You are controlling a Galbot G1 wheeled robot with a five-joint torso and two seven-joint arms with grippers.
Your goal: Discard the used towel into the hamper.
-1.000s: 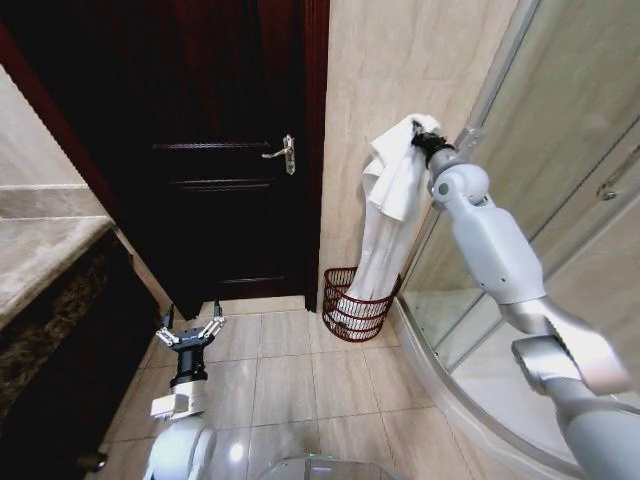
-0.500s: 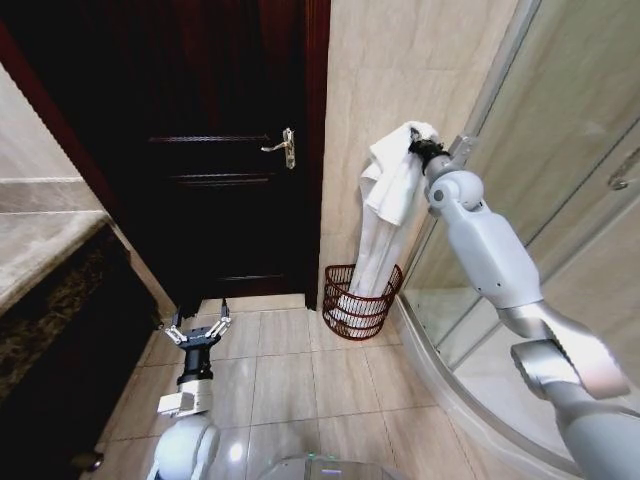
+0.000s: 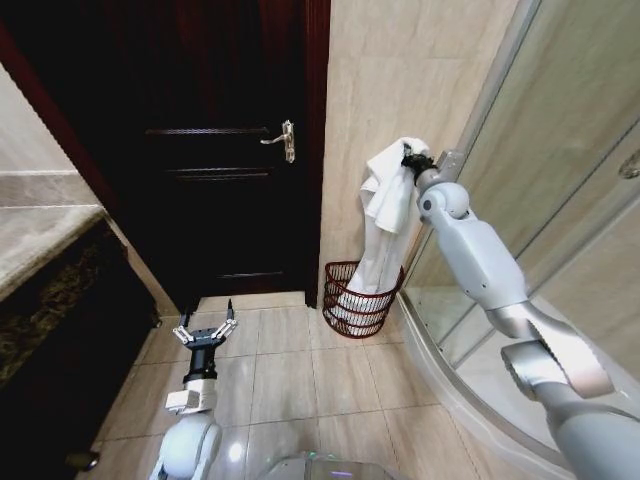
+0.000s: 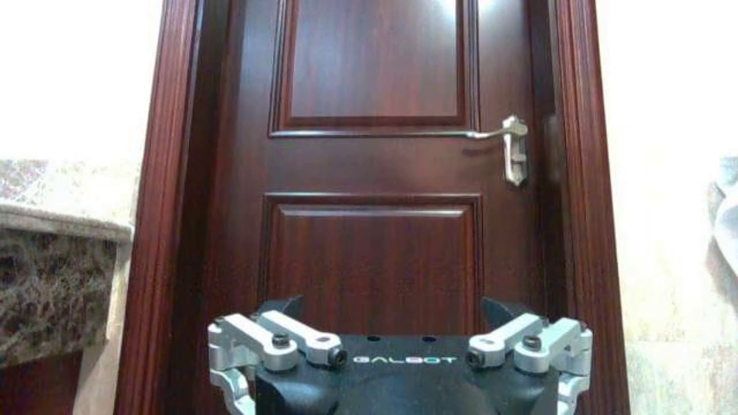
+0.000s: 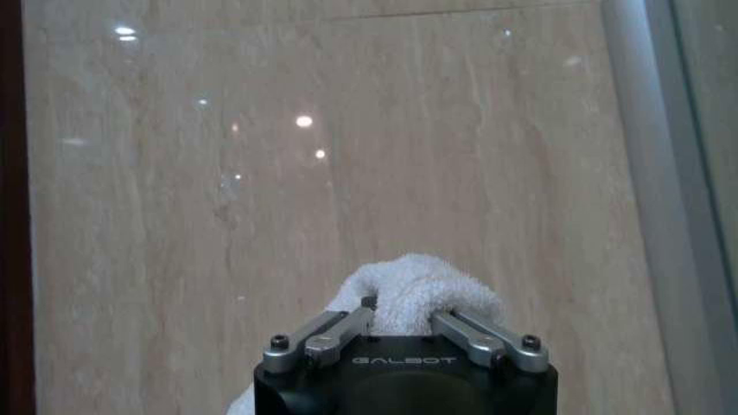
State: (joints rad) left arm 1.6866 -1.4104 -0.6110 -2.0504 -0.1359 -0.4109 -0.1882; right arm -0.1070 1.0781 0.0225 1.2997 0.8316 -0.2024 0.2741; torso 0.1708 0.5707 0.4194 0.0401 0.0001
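Observation:
A long white towel (image 3: 385, 220) hangs from my right gripper (image 3: 408, 157), which is shut on the towel's bunched top end, high up beside the beige wall. The towel's lower end reaches down into the hamper (image 3: 355, 300), a small round red-brown wire basket on the floor in the corner. The right wrist view has a fold of white towel (image 5: 413, 290) pinched between the fingers (image 5: 327, 333). My left gripper (image 3: 205, 330) hangs low over the floor tiles near the door, open and holding nothing; its fingers (image 4: 271, 335) face the door.
A dark wooden door (image 3: 215, 170) with a metal handle (image 3: 284, 140) stands left of the hamper. A marble counter (image 3: 40, 240) runs along the left. The curved glass shower enclosure (image 3: 545, 200) and its raised sill (image 3: 450, 385) bound the right. Beige floor tiles (image 3: 300, 380) lie between.
My right gripper has lowered with the towel, and more of the towel has sunk into the hamper. The whole view shifted slightly. The left gripper stays open.

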